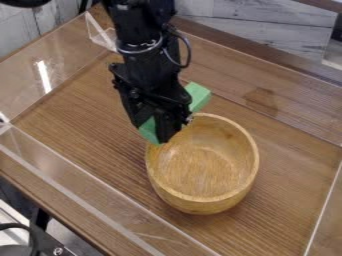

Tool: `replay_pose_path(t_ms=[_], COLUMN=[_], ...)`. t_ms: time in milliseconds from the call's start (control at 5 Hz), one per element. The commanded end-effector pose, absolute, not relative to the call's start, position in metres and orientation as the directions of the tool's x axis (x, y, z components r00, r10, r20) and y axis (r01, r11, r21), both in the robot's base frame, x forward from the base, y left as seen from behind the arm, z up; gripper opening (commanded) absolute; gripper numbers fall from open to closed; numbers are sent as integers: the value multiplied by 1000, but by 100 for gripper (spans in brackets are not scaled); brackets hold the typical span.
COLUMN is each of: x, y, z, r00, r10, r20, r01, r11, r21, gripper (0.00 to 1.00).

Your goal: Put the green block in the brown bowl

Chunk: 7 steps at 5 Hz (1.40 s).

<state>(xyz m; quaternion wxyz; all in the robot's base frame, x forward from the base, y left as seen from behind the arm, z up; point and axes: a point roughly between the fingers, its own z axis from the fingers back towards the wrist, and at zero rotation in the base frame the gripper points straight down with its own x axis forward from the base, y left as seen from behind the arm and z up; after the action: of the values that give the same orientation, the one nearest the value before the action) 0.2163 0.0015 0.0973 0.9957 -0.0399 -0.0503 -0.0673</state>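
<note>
The arm (pixel 144 40) comes down from the top of the view and its gripper (pixel 163 128) points straight down, with the jaws clamped on the green block (pixel 195 97). The block is off the surface, held in the air at the far-left edge of the brown bowl (pixel 203 160). Only part of the block shows: one green end sticks out to the right of the black fingers and a sliver shows lower down between them, so its long axis seems to run slanted, from lower left up to upper right, across the line of the jaws.

What the next move turns on is this: the block sits right over the bowl's rim, not yet over the hollow. The middle of the bowl lies down and to the right of the jaws in the view, just beside them. I judge that a short carry that way would bring the block over the open inside, and since the bar is about as long as the hollow is wide, an end could catch on the thick wall if it is let go too near the rim.

The surface (pixel 80 130) is dark wood-grain with a glossy sheen and a clear raised border around it. Behind it runs a pale marbled wall (pixel 287 35).
</note>
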Motion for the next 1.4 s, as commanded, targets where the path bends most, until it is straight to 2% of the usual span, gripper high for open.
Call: replay_pose_path(t_ms=[0, 1200], x=[218, 215], y=[-3, -35], z=[105, 94], r00=[982, 982], r10=[-129, -125], r20=[138, 142], r01=[139, 135], r11=[988, 989], r21=[-63, -65], gripper=[0, 0])
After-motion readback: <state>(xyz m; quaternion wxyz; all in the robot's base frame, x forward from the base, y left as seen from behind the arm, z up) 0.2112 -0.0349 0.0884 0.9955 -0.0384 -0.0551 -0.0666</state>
